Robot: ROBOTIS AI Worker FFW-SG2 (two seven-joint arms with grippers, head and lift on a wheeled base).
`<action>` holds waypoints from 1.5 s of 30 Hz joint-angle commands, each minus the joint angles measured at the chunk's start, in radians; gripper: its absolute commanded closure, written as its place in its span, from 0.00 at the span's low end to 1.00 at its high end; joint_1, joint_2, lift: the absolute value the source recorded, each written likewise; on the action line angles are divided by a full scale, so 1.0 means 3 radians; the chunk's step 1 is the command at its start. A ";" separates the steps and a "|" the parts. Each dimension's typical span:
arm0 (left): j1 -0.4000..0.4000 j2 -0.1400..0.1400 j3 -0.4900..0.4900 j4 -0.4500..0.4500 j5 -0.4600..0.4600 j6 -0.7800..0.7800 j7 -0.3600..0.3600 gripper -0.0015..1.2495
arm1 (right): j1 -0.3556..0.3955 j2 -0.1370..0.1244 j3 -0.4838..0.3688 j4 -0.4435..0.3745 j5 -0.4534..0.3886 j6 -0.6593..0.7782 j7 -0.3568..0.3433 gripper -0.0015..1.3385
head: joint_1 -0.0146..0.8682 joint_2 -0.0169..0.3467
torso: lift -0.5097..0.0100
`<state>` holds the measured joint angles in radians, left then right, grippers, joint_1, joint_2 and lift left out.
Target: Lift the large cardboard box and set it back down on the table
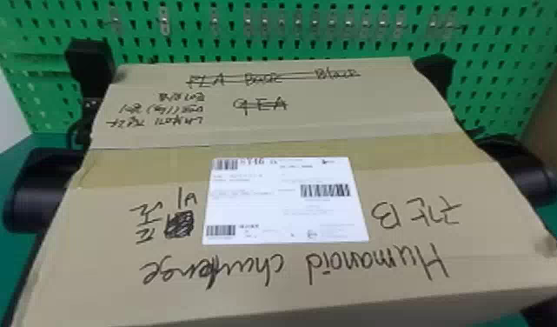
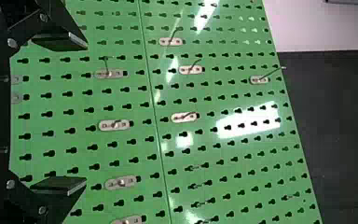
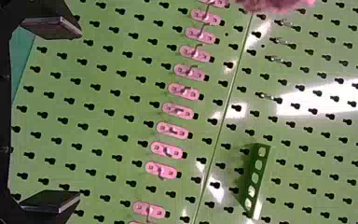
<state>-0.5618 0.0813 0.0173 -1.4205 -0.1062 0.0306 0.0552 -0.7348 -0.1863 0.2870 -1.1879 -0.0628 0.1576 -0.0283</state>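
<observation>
Cardboard box (image 1: 394, 187): between the two arms, over the table (image 1: 3, 265), whose surface shows past the box's left and right edges; whether the underside touches the table is hidden.
Box top: faces up, with black handwriting, some of it struck through; a band of tape (image 1: 147, 165) runs from the left edge to the right edge.
Shipping label (image 1: 286, 200): white, stuck near the middle of the top, overlapping the tape.
Left gripper (image 1: 91, 65): just beside the box's far left corner; fingers released and well apart, nothing between them.
Right gripper (image 1: 436, 74): near the box's far right corner; its fingers too are spread, with nothing between.
Left arm (image 1: 42, 187): beside the box's left edge; how far it touches the cardboard is hidden.
Right arm (image 1: 520, 169): beside the right edge, contact likewise hard to see.
Pegboard (image 1: 247, 43): green, upright beyond the box's far edge, with small hooks (image 1: 164, 21) in its holes.
Perforated bracket (image 3: 257, 179): on the pegboard, in the right wrist view.
</observation>
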 commanded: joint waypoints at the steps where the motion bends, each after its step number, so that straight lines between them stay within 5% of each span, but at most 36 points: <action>1: -0.0009 0.0000 0.0009 -0.0005 -0.0009 0.0000 0.0000 0.20 | -0.0005 0.0017 0.0000 -0.0003 0.0000 0.0001 0.0002 0.07 | 0.66 0.19 | 0.63; 45: 0.0216 -0.0010 -0.0001 0.0000 -0.0024 0.0021 0.0031 0.20 | 0.0204 0.0028 -0.0016 -0.0003 0.0025 0.0073 0.0002 0.06 | 0.66 0.19 | 0.63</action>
<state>-0.5056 0.0805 0.0172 -1.4205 -0.1150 0.0350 0.0644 -0.6824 -0.1863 0.2848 -1.1883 -0.0573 0.1766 -0.0283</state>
